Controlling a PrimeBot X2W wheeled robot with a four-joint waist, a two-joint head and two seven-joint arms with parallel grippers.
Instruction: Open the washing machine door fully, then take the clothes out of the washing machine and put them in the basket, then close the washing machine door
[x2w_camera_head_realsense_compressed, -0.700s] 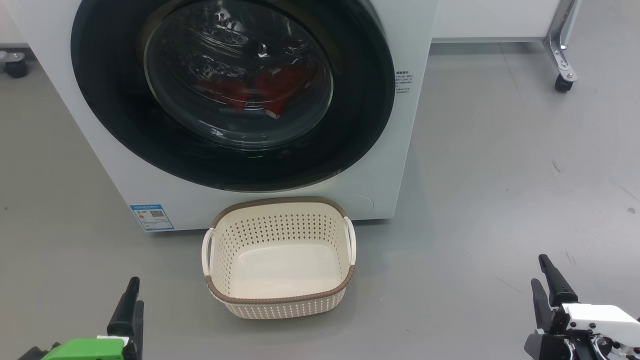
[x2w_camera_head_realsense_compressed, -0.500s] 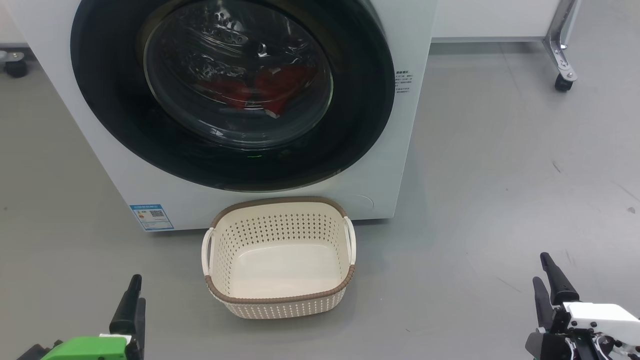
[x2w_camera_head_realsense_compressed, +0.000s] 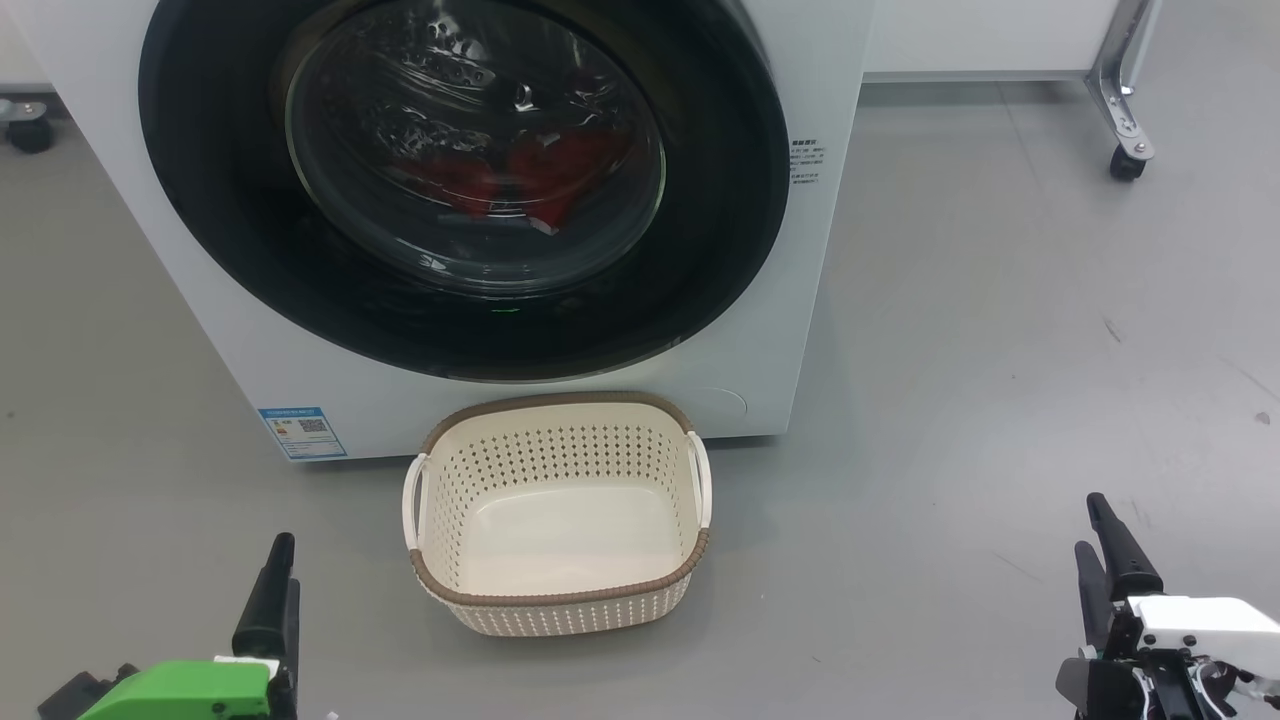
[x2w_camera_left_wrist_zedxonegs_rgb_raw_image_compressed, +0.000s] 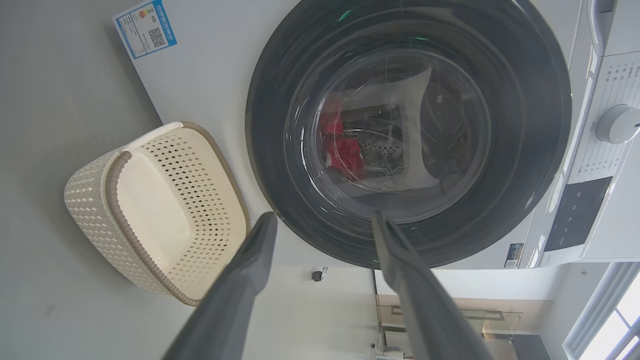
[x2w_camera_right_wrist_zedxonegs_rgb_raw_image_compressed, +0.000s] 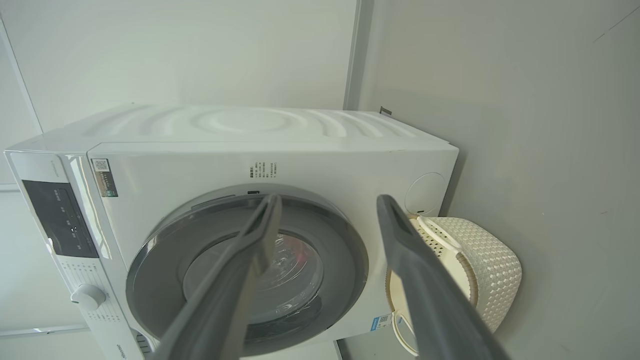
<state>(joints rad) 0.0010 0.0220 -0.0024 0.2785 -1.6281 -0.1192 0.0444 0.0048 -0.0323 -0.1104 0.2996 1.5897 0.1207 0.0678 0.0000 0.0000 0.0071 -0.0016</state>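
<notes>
Ahead of both my grippers, beyond the basket (x2w_camera_head_realsense_compressed: 560, 598), stands the washing machine (x2w_camera_head_realsense_compressed: 250, 340), and the washing machine door (x2w_camera_head_realsense_compressed: 220, 240) looks shut flat against its front. So I judge the first step, opening that door fully, is not yet begun. My left gripper (x2w_camera_head_realsense_compressed: 287, 562) and my right gripper (x2w_camera_head_realsense_compressed: 1090, 523) hang low and well short of the machine, each with its fingers spread wide and nothing between them.

The next move calls for one gripper to reach forward and up to the door's rim. My right wrist view shows a small notch in the rim just beyond my fingertips; whether it is the handle I cannot tell.

The basket sits on the floor between my two grippers and forward of them, close against the machine's front below the door, and it is empty. The clothes (x2w_camera_head_realsense_compressed: 540, 180) lie as a red heap inside the drum, seen through the glass.
</notes>
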